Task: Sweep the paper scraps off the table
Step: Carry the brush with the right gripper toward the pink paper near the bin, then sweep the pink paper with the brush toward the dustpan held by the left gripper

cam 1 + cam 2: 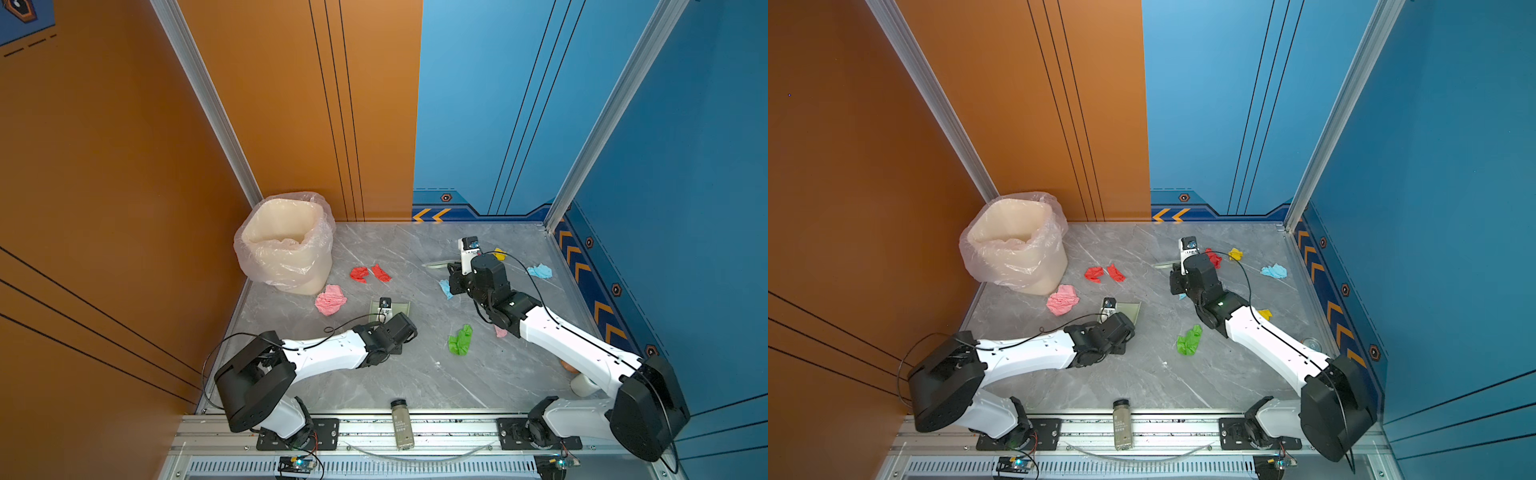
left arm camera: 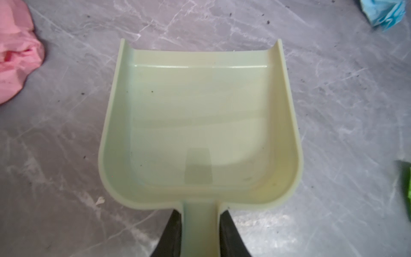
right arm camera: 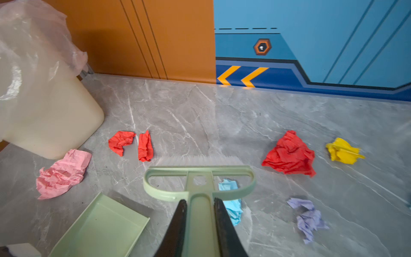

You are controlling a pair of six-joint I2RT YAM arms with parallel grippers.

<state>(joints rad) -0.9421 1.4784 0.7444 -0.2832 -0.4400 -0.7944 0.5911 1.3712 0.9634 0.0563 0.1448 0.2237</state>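
Note:
Paper scraps lie scattered on the grey table [image 1: 415, 374]. Two red ones [image 3: 121, 142] and a pink one [image 3: 62, 173] sit near the bin. A larger red one [image 3: 289, 153], a yellow one [image 3: 342, 151] and a lilac one [image 3: 308, 218] lie further right. A bright green one [image 1: 460, 340] is between the arms. My left gripper [image 2: 199, 213] is shut on the handle of the empty pale green dustpan [image 2: 200, 115], which rests flat. My right gripper [image 3: 199, 202] is shut on the brush [image 3: 173, 170], bristles forward, with a light blue scrap [image 3: 232, 204] beside it.
A cream bin [image 1: 286, 245] lined with a clear bag stands in the back left corner. A glass bottle [image 1: 402, 424] lies on the front rail. A white object [image 1: 584, 384] sits under the right arm. Another light blue scrap [image 1: 540, 271] lies near the right wall.

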